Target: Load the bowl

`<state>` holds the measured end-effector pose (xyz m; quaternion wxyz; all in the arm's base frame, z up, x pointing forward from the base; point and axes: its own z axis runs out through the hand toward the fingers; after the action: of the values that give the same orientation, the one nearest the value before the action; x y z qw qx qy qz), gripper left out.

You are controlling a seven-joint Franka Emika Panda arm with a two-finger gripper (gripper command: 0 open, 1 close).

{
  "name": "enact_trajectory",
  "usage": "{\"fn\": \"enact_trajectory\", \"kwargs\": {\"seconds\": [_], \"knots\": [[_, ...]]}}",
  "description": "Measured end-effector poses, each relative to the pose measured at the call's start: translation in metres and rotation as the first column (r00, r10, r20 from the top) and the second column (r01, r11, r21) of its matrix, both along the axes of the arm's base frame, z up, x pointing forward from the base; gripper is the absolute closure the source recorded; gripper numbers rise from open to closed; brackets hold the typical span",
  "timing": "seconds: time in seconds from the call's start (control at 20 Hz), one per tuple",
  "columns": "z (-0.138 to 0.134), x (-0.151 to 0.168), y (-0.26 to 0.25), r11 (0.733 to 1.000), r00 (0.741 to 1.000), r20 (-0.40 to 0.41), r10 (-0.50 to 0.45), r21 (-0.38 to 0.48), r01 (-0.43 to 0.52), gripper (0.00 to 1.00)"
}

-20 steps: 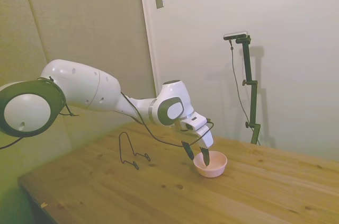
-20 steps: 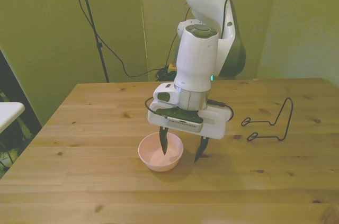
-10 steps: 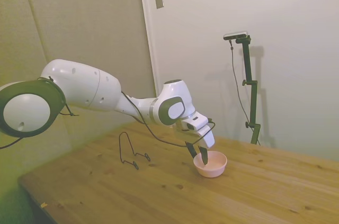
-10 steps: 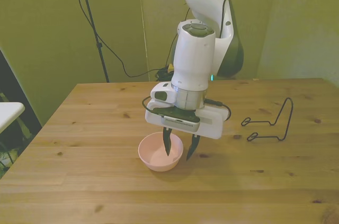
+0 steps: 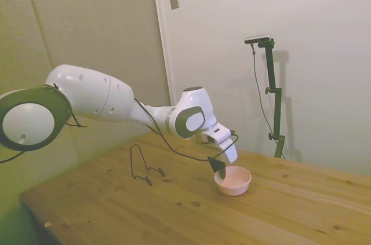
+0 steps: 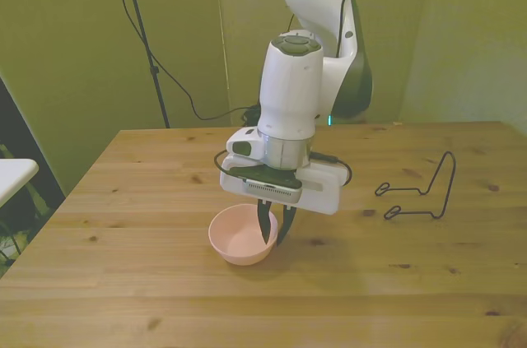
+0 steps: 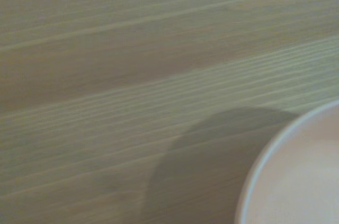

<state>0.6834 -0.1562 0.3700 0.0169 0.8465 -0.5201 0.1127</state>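
So the pale pink bowl (image 6: 240, 234) is sat on the wooden table (image 6: 123, 282), roughly mid-table and a bit toward the front view's left, and its rim is pinched by the gripper (image 6: 273, 227) on the side facing the front view's right. The two dark fingers (image 6: 265, 225) are drawn in close together, one seen inside the bowl and the other just outside the wall, so the pincer is narrow and clamped on the rim. In the side view the same thing is seen: the gripper (image 5: 220, 168) is tipped down onto the left edge of the bowl (image 5: 233, 180), which looks like it's resting flat on the wood, though whether it's lifted a hair can't be told. The thin black wire rack (image 6: 418, 192) is stood upright well apart from the bowl, off toward the front view's right. In the blurry wrist view only a curved slice of the bowl (image 7: 296, 181) and its shadow on the table planks (image 7: 132, 65) are picked up.
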Motion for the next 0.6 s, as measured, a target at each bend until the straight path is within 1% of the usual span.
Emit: {"fn": "enact_trajectory", "kwargs": {"seconds": [0.15,0.3,0.45,0.6], "knots": [[0.003,-0.001,-0.006,1.0,1.0,0.006,0.013,0.014,-0.013,1.0],[0.015,-0.006,-0.01,0.999,0.999,0.024,0.032,0.039,-0.033,1.0],[0.038,-0.021,-0.004,0.994,0.997,0.048,0.067,0.082,-0.07,1.0],[0.072,-0.045,0.013,0.984,0.992,0.066,0.104,0.135,-0.112,1.0]]}}
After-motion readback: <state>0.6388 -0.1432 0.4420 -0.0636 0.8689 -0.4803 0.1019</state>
